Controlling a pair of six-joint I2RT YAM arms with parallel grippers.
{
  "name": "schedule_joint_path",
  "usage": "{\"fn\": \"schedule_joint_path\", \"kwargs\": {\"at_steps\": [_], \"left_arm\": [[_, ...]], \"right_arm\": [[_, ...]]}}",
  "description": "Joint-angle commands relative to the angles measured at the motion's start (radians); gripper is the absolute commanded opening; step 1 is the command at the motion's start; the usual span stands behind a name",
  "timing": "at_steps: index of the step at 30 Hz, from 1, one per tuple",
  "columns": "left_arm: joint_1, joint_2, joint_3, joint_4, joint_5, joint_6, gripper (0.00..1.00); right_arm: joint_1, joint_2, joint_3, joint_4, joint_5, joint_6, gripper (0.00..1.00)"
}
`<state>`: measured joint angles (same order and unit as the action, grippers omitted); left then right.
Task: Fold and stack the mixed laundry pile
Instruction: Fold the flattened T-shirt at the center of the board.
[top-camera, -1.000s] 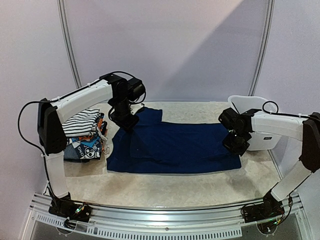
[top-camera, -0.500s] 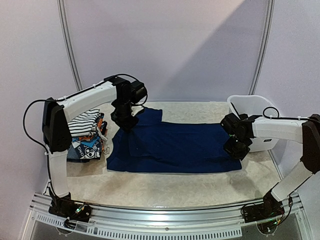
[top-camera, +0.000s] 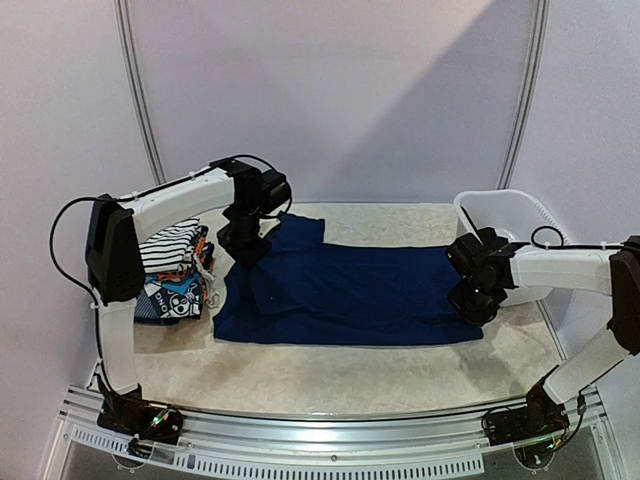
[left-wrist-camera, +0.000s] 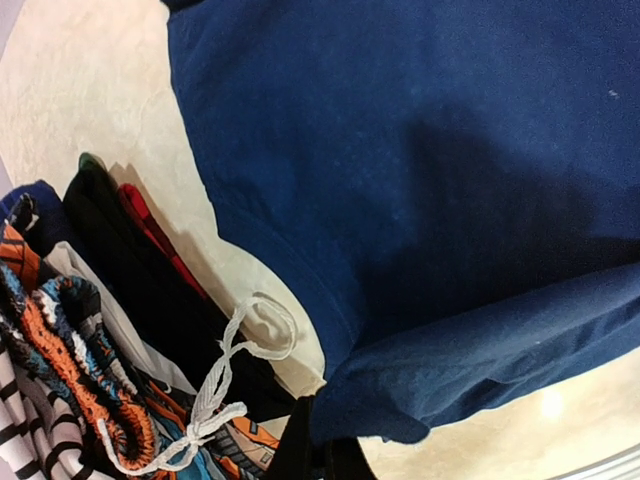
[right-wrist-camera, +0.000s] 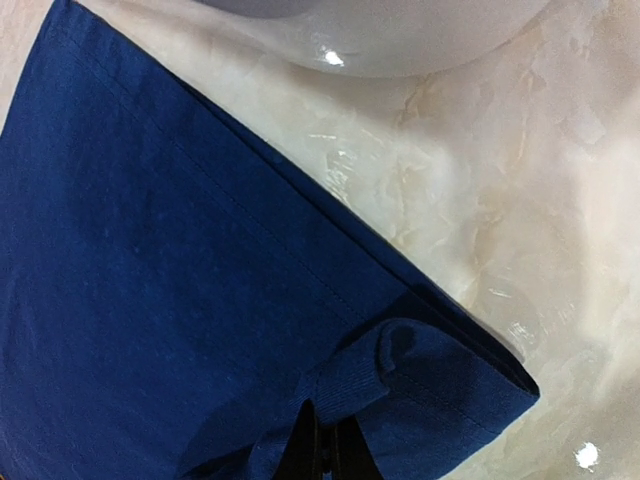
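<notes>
A plain navy garment (top-camera: 345, 293) lies spread flat across the middle of the table. My left gripper (top-camera: 246, 250) is shut on a raised flap at its near left, seen pinched low in the left wrist view (left-wrist-camera: 322, 450). My right gripper (top-camera: 472, 303) is shut on a folded-over cuff at its right end (right-wrist-camera: 325, 445). A stack of folded clothes sits at the left: a black-and-white striped piece (top-camera: 165, 246) on top, a blue cartoon-print piece with orange bits (top-camera: 172, 297) beneath. The left wrist view shows that stack (left-wrist-camera: 80, 370) with a white drawstring (left-wrist-camera: 225, 380).
A white plastic tub (top-camera: 515, 230) stands at the right, just behind my right arm; its rim shows in the right wrist view (right-wrist-camera: 390, 40). The tabletop (top-camera: 350, 375) is pale and marbled. A metal rail (top-camera: 330, 440) runs along the near edge.
My left gripper has drawn slightly back and left with the garment's flap. My right gripper has moved down and right with the garment's right end. The cloth lies a little flatter.
</notes>
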<state>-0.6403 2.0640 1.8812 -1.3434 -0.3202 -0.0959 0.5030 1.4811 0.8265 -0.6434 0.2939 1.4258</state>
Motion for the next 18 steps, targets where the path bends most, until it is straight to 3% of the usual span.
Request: {"fn": "schedule_joint_path", "kwargs": {"at_steps": [1,13,15,18], "left_arm": [[0.031,0.002,-0.034,0.020,-0.011,-0.048,0.00],[0.031,-0.016,-0.055,0.075,0.040,-0.079,0.00],[0.031,-0.002,-0.045,0.089,0.061,-0.090,0.01],[0.041,0.030,-0.008,0.100,0.116,-0.148,0.15]], "right_arm": [[-0.027,-0.044,-0.049,0.035,0.091,0.098,0.00],[-0.028,-0.099,-0.082,0.118,0.118,0.133,0.00],[-0.028,-0.074,-0.051,0.070,0.108,0.133,0.12],[-0.027,-0.054,-0.029,0.059,0.079,0.119,0.42]]}}
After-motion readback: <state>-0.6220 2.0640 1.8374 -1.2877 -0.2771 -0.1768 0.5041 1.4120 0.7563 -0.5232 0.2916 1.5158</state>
